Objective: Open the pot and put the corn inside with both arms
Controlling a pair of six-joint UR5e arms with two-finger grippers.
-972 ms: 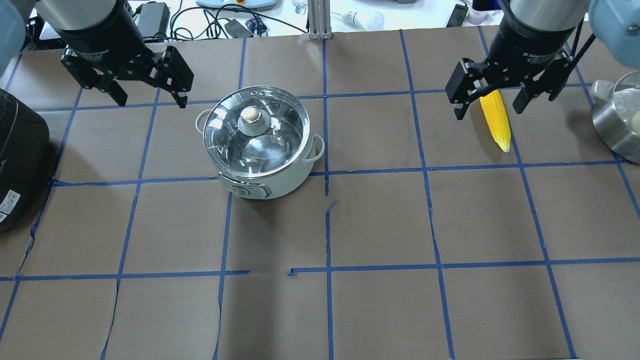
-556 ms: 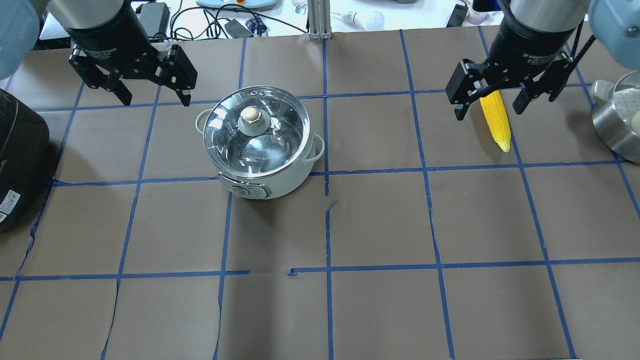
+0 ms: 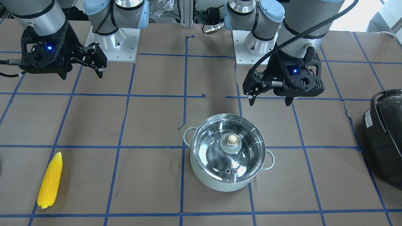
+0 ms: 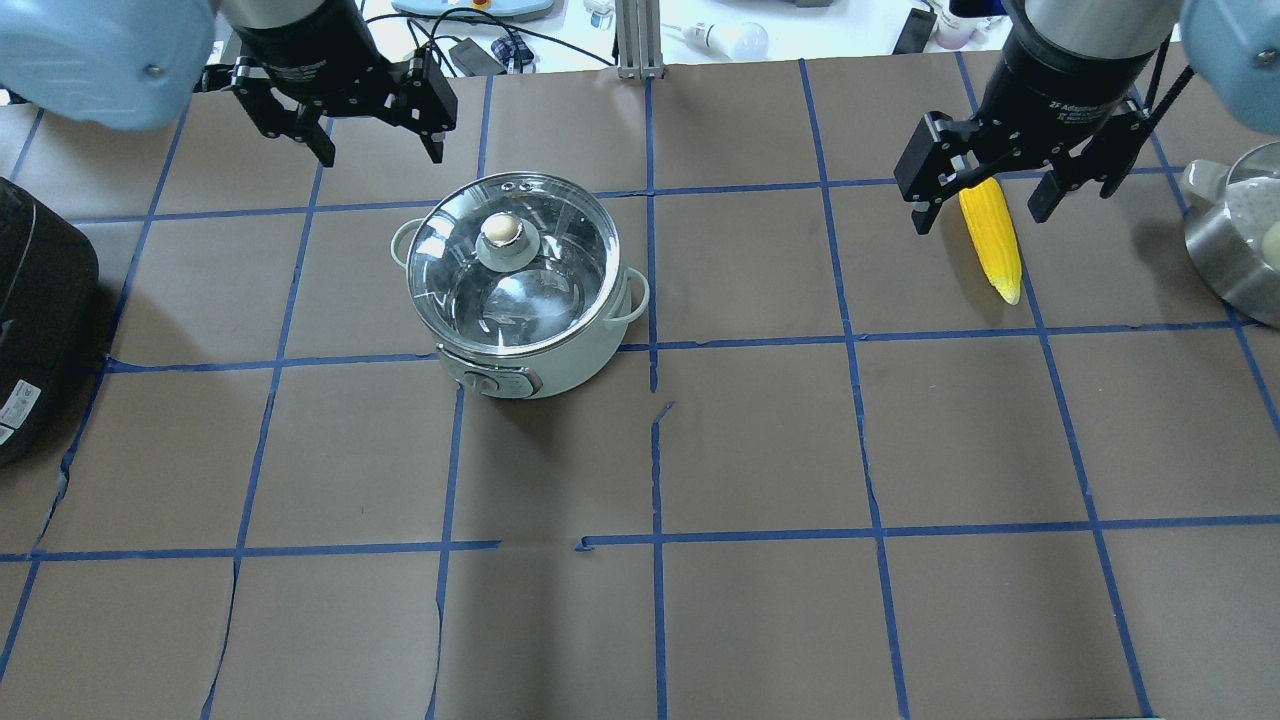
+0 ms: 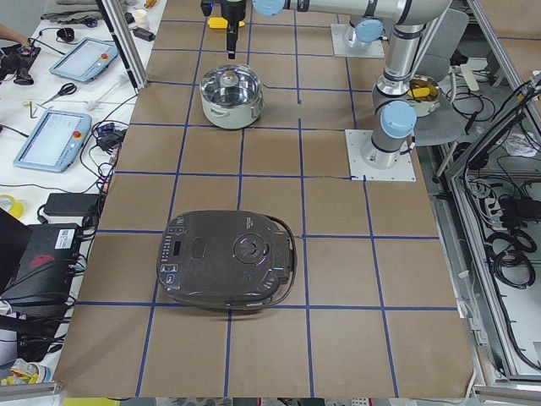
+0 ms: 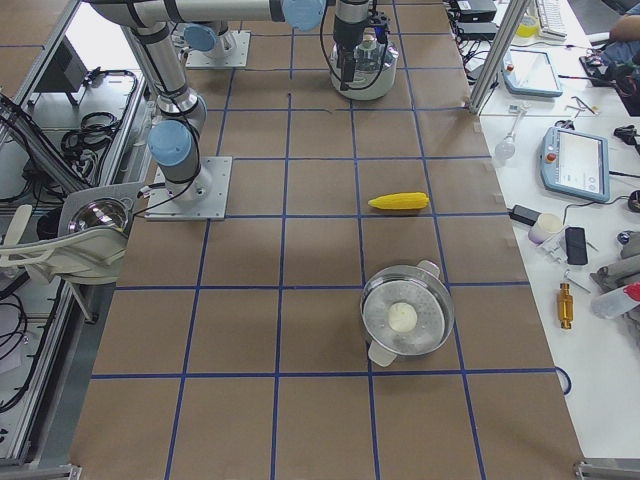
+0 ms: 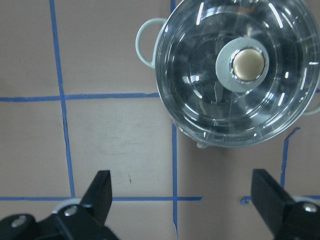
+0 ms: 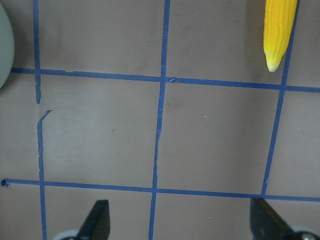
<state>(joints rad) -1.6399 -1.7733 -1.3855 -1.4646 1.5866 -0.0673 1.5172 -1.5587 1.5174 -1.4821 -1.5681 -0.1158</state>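
Observation:
The mint-green pot (image 4: 560, 365) stands left of centre with its glass lid (image 4: 530, 290) on and the gold knob (image 4: 502, 229) up. It also shows in the front view (image 3: 216, 185) and the left wrist view (image 7: 150, 45). My left gripper (image 4: 380, 155) is open and empty, raised beside the pot's far-left rim, and appears in the front view (image 3: 269, 102). The yellow corn (image 4: 992, 245) lies on the table at the right (image 3: 50, 180). My right gripper (image 4: 980, 222) is open and empty, high above the table near the corn's thick end. The corn sits at the right wrist view's top right (image 8: 279, 27).
A black glossy appliance (image 4: 35, 320) sits at the table's left edge (image 3: 384, 135). A steel pot with a white lump in it (image 4: 1235, 245) stands at the right edge. Blue tape lines grid the brown table cover.
My left gripper has moved right and toward the far side, ending closer to the pot's far rim. The right gripper has hardly shifted. Pot and corn have not moved.

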